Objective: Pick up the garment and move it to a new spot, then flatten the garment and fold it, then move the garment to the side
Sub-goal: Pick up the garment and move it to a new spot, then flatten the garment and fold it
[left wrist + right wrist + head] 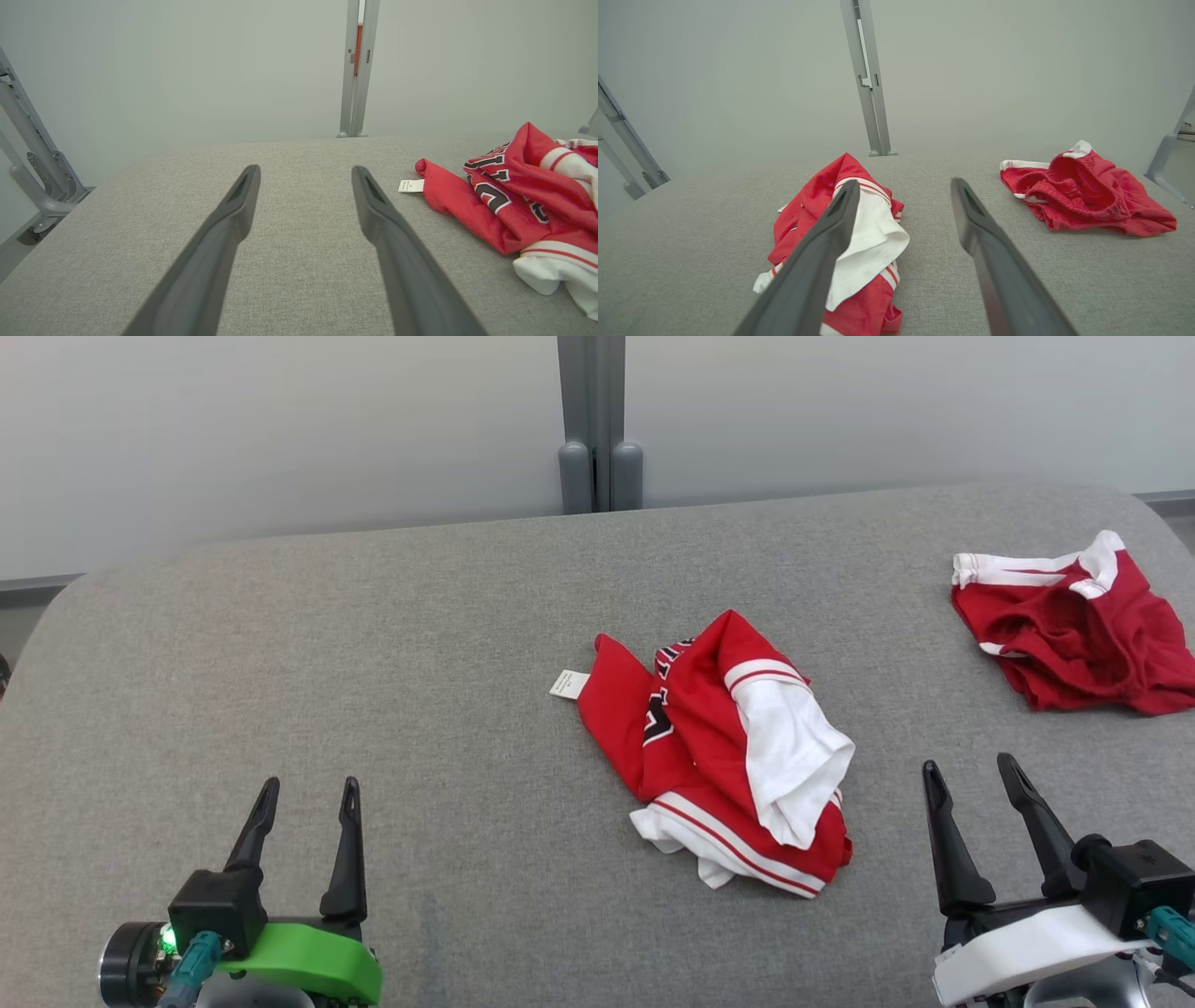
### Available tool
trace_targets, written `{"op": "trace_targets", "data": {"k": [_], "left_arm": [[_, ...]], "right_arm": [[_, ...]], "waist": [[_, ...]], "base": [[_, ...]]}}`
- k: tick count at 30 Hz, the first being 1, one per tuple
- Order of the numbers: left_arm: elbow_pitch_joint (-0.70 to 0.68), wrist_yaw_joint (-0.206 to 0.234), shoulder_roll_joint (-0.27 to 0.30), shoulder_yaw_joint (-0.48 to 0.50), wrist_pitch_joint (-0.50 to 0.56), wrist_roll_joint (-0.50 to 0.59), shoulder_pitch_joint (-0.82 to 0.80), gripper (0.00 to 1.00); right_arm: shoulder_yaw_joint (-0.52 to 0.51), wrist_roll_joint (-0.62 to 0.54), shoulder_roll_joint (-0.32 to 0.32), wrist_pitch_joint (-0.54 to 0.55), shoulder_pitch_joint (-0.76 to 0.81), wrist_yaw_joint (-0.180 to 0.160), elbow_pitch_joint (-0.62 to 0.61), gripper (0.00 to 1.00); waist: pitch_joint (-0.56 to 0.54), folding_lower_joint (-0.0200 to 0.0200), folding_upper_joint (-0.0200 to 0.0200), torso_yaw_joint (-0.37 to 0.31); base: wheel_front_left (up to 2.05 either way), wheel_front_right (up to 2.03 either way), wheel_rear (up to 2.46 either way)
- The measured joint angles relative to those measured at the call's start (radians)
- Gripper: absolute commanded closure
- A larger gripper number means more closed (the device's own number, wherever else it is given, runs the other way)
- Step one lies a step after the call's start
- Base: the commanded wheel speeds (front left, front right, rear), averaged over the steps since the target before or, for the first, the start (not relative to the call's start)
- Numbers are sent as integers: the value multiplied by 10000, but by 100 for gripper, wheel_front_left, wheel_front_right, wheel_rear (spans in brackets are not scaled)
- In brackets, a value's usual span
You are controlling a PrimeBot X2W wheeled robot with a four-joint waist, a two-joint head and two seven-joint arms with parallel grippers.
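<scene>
A crumpled red garment (695,728) with white trim and black lettering lies in a heap at the middle of the grey padded table (373,663); a white tag sticks out at its left. My left gripper (311,786) stands open over the table's near left, well clear of the garment (514,205), which sits to its right in the left wrist view. My right gripper (968,763) stands open at the near right, empty. In the right wrist view the garment (817,205) lies just ahead and left of the right gripper (904,182). The left gripper (304,169) holds nothing.
A second red piece, shorts (1074,625) with white trim, lies bunched at the table's far right corner (1083,196). Pale wall panels with a grey post (597,420) rise behind the table. Metal frame legs (32,154) stand off the left edge.
</scene>
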Motion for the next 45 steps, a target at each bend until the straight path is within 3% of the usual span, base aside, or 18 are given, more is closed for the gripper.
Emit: {"op": "trace_targets", "data": {"k": [20, 27, 35, 36, 37, 38, 45], "left_arm": [[-65, 15, 67, -127, 42, -115, -30, 0], [-349, -63, -2, -374, -46, 127, -686, 0], [-320, -261, -263, -662, -188, 345, -1496, 0], [-282, -265, -290, -675, -196, 355, -1558, 0], [-251, -272, -309, -683, -219, 362, -1608, 0], [-219, -272, -320, -686, -221, 374, -1643, 0], [-136, -316, -351, -640, -305, 420, -1824, 0]], "right_arm": [[23, 67, 35, 12, 3, 0, 6, 0], [1066, 165, -217, 520, -289, 0, 474, 0], [2245, 477, -303, 581, -1079, 0, 1944, 0], [2245, 502, -299, 499, -1184, 0, 2063, 50], [2228, 523, -297, 407, -1285, 0, 2146, 67], [2199, 560, -291, 337, -1339, 0, 2184, 99], [1802, 717, -443, -21, -1679, 0, 2176, 100]], "waist": [[116, 0, 0, 33], [575, 0, 0, 175], [1426, 0, 0, 478], [1533, 0, 0, 518], [1629, 0, 0, 555], [1699, 0, 0, 582], [2063, 0, 0, 647]], "base": [[0, 0, 0], [0, 0, 0], [0, 0, 0], [0, 0, 0], [0, 0, 0], [0, 0, 0], [0, 0, 0]]}}
